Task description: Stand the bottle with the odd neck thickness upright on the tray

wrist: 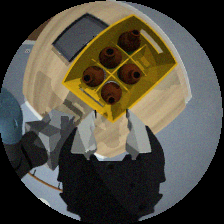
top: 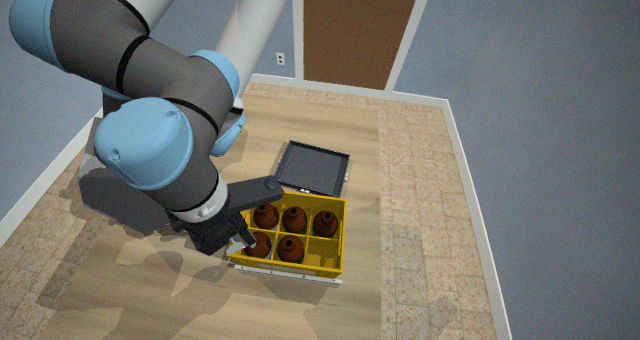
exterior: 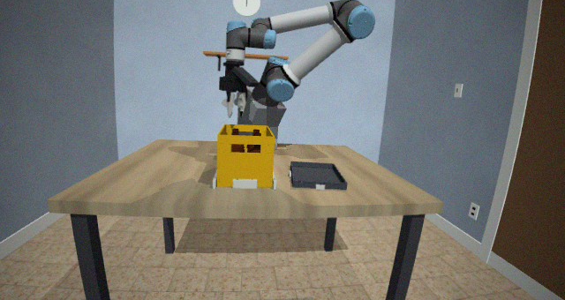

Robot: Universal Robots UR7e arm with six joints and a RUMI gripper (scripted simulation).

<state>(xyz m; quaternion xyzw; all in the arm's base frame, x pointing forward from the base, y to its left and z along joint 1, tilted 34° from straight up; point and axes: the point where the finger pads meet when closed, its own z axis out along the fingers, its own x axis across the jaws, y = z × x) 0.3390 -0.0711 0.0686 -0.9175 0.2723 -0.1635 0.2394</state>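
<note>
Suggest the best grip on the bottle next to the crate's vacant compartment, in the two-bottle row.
Grip the neck of that bottle, coming straight down from above. It looks upright, its narrow neck rising from a wide round shoulder, while dividers and the walls of the crate close off the sides. The vacant compartment probably gives one finger extra room.

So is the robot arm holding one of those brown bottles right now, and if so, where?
No, nothing is held. The gripper hangs open above the crate, its fingertips apart.
</note>
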